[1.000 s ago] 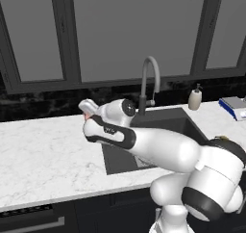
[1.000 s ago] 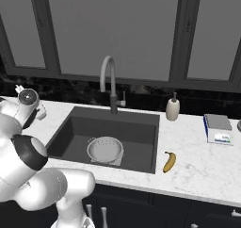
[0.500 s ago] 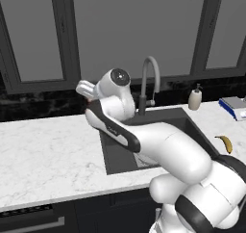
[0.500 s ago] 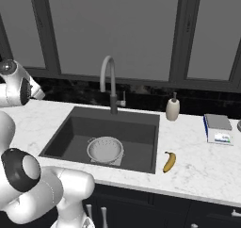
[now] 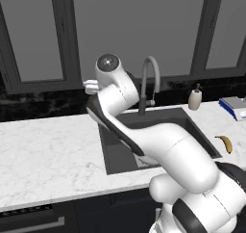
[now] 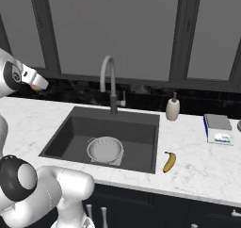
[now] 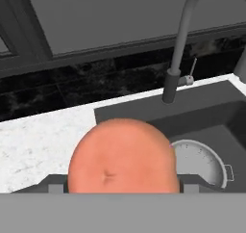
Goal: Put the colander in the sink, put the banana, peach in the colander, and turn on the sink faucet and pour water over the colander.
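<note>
My gripper (image 7: 122, 185) is shut on the peach (image 7: 121, 156), an orange-pink ball held high above the counter left of the sink (image 6: 137, 128). The hand (image 6: 34, 82) shows at the far left with a bit of the peach (image 6: 36, 86) at its tip. The light-grey colander (image 6: 105, 150) sits on the basin floor and appears past the peach in the hand view (image 7: 202, 162). On the counter right of the sink lies the banana (image 6: 169, 161). Behind the basin rises the gooseneck faucet (image 6: 110, 83).
A beige soap dispenser (image 6: 172, 109) stands at the sink's back right corner. A blue-and-white box (image 6: 217, 128) lies on the right counter. Dark windows and a black backsplash close off the back. My own arm (image 5: 158, 140) crosses above the sink's left part.
The arm has lifted the hand and the peach higher above the counter left of the sink, and its elbow has swung down and back. The banana and colander have not moved.
</note>
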